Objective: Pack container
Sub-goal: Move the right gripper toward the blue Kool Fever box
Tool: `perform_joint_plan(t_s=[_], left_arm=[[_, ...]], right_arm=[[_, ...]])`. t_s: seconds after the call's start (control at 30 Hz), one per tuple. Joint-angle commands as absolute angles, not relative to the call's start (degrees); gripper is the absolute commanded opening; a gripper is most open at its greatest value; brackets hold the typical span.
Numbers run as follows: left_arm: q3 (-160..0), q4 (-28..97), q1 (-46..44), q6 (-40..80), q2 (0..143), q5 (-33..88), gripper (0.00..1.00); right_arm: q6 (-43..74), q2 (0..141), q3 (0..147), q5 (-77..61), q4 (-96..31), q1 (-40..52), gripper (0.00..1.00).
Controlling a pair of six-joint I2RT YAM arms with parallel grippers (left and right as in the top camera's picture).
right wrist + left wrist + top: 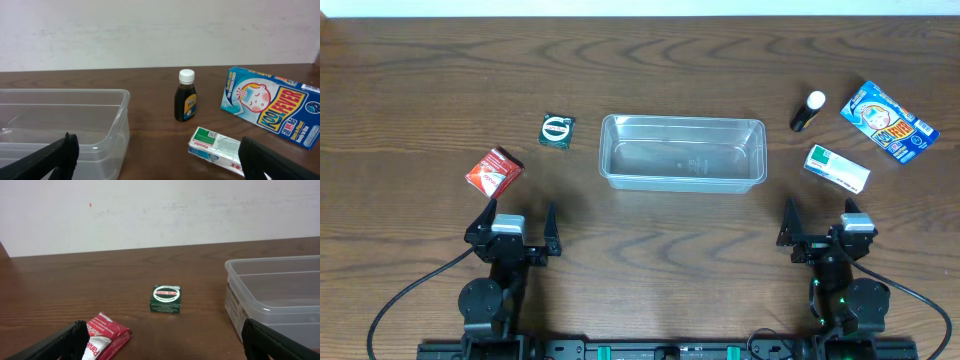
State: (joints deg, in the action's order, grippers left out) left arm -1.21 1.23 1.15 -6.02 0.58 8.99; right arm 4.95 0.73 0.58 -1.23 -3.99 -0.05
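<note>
Overhead: shows the container (682, 155) at the middle of the table (410, 100), long side toward the arms, with nothing inside. Finds five loose items, all outside it. To its left, a green box (557, 131) near the short end and a red packet (494, 171) farther out and nearer the arms. To its right, a dark bottle with a white cap (808, 111), a blue fever-patch box (889, 122) at the far side, and a white-and-green box (837, 168) nearer the arms. Puts the left gripper (518, 213) and the right gripper (818, 212) low at the near edge, each spread wide and grasping nothing.

Left wrist: looks between two parted dark fingers, with nothing between them. Shows the red packet just beside the left-hand finger, the green box flat on the table ahead, and the container's corner on the right, bare inside as far as seen.

Right wrist: again parted fingers and no load. Shows the bottle upright, apart from the container wall, with the white-and-green box lying flat close in and the blue box beyond it.

Judged from this: packing not begun. Nothing done so far, and five pick-and-place moves probably left. Likely split: two items for the left arm, three for the right.
</note>
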Motion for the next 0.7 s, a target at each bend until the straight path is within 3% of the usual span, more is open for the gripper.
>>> perform_joint_plan(t_s=[0.0, 0.67], left_arm=[[-0.2, 3.2, 1.5, -5.9, 0.2, 9.7, 0.98], [-0.2, 3.2, 1.5, -5.9, 0.2, 9.7, 0.98]], right_arm=[[4.2, 0.3, 0.3, -0.2, -4.1, 0.4, 0.99], [4.2, 2.0, 2.2, -1.7, -2.9, 0.2, 0.99]])
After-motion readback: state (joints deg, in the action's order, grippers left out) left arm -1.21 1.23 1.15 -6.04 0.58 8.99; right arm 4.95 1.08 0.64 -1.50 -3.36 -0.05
